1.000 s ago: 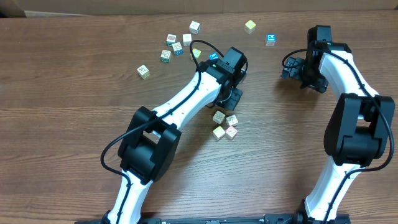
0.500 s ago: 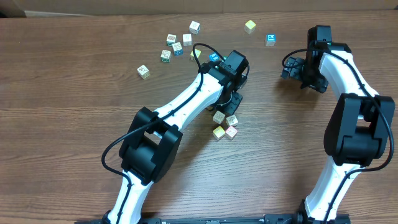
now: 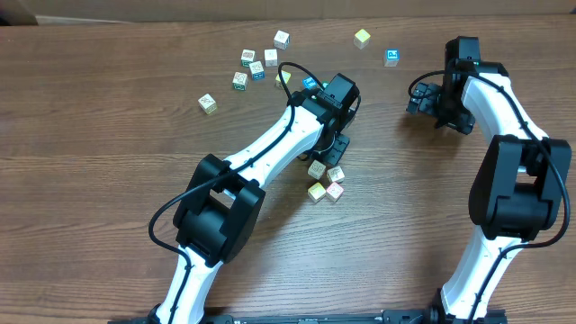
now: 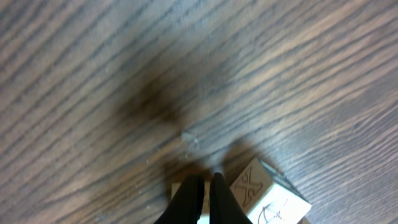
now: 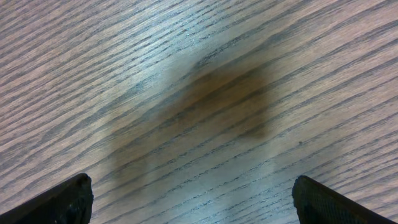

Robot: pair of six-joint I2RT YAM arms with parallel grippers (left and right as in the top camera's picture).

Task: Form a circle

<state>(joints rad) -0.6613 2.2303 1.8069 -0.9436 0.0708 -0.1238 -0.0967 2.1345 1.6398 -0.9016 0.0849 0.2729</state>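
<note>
Now my left tool is pinched shut on nothing, tips at the far edge of the clump of four pale cubes mid-way across the table. My right tool gapes wide, empty, far right.

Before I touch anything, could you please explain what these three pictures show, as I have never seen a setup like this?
Two white-and-black robot arms stand at a wooden table. The wide picture looks down from above; the two close-ups come from a camera on each wrist, looking past that arm's own fingers. The left gripper is shut, its tips beside a printed cube; it holds nothing that I can see. From above, that cube seems to belong to a tight clump of four pale cubes. The right gripper is open over bare wood, empty. More small cubes lie scattered farther back, among them a yellow one and a blue one.
</note>
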